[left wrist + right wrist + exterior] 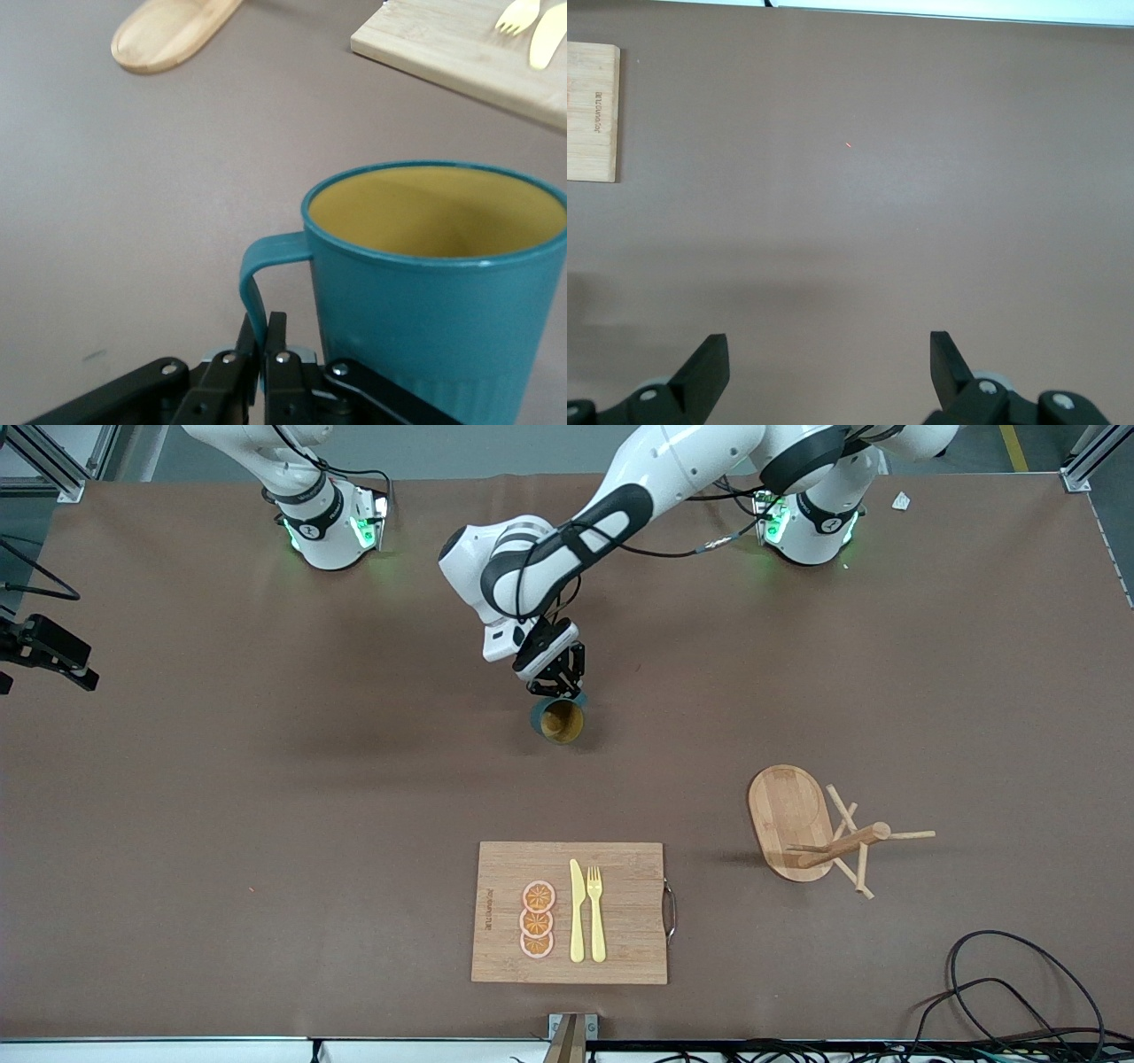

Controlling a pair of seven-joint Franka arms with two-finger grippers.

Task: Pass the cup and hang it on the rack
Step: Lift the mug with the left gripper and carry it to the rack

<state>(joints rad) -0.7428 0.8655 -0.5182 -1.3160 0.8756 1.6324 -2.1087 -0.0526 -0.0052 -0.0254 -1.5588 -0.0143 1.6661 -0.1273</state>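
The dark teal cup [559, 720] with a mustard-yellow inside is at the middle of the table. My left gripper [556, 686] is shut on its small side handle. In the left wrist view the fingers [276, 332] pinch the handle and the cup [434, 274] is tipped beside them, its mouth toward the front edge. The cup hangs just above the table. The wooden rack [788, 815] stands toward the left arm's end, nearer the front camera; its post [842, 846] carries thin pegs. My right gripper [828, 363] is open and empty over bare table; it is at the left edge of the front view.
A rectangular wooden cutting board [620, 921] lies near the front edge with orange slices [538, 919], a yellow knife [577, 911] and a fork [596, 911]. Black cables [1019, 983] lie at the front corner by the rack. The black device [49, 651] at the left edge of the front view is my right gripper.
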